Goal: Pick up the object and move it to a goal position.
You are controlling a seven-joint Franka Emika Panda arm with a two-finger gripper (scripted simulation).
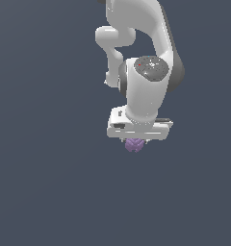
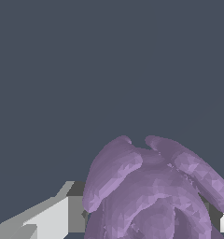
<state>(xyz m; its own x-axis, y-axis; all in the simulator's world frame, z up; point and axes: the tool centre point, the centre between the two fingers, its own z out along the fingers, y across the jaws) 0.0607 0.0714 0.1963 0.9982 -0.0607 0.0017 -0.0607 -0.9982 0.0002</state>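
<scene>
Just right of the exterior frame's centre, the white tool [image 1: 135, 140] seems to be pinching the purple object [image 1: 134, 144] beneath it, so the carry looks underway, needing a steady move to the goal.

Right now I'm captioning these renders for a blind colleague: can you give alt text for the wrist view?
A lumpy light-purple object with rounded, petal-like lobes fills the lower right of the frame, very close to the camera. Pale grey and white parts of the fingers show on either side of it, against a plain dark blue-grey background.
</scene>
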